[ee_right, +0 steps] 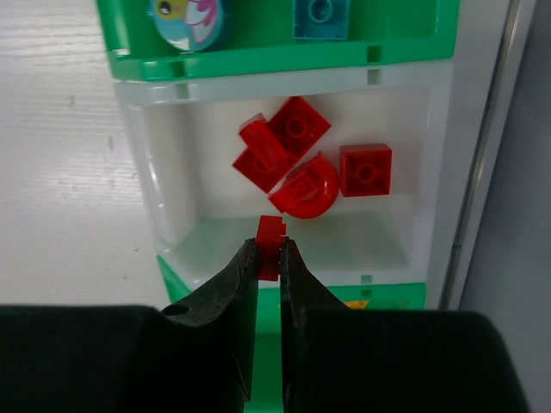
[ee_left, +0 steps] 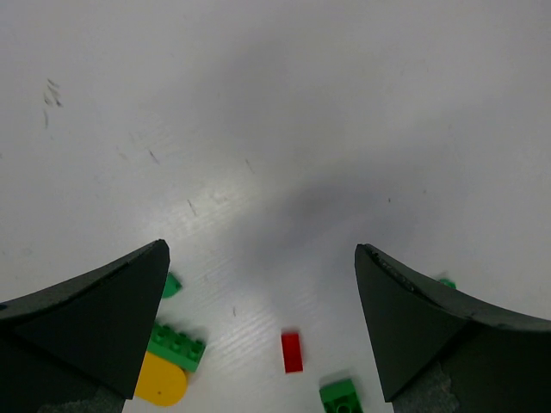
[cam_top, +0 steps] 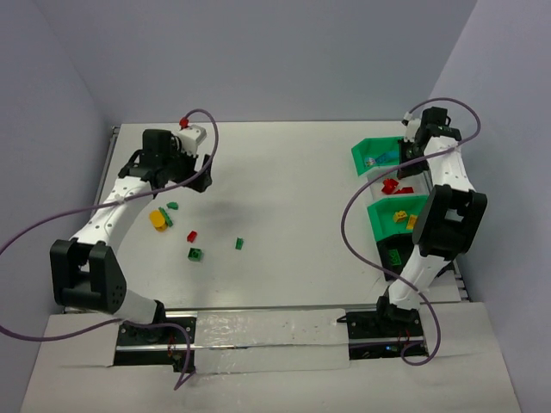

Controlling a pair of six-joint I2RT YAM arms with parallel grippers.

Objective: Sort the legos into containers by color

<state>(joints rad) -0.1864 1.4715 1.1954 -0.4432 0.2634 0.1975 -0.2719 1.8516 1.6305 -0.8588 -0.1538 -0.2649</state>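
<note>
Step in hand: drop-off of a red one. Your right pincer [ee_right: 269,248] is clenched on a small red brick [ee_right: 270,231], held on edge over the inside of the pale bin [ee_right: 164,172], which already has four red bricks [ee_right: 297,163] in it. The held brick hangs in the air. As far as the wrist view tells, it touches neither those four nor the bin floor. The green bin [ee_right: 258,62] on the far side of the pale bin has a blue brick [ee_right: 321,12] and a round blue piece [ee_right: 188,19]. Another green bin [cam_top: 376,215] on the near side of the pale bin has yellow bits [cam_top: 400,216]. Colour matches, so red goes in the pale bin.

Next move, my call: release the brick now, as it is already past the near wall.

Your left pincer [ee_left: 262,249] is spread wide and holds nothing. It hovers over the table [ee_left: 275,103] well to the left of the pale bin. Loose legos under it are a red one [ee_left: 292,352] and a green one [ee_left: 176,346] right against a yellow piece [ee_left: 160,380], with more green nearby. Those are unsorted, so several picks remain. The red one looks like the sensible next grab for that side.
</note>
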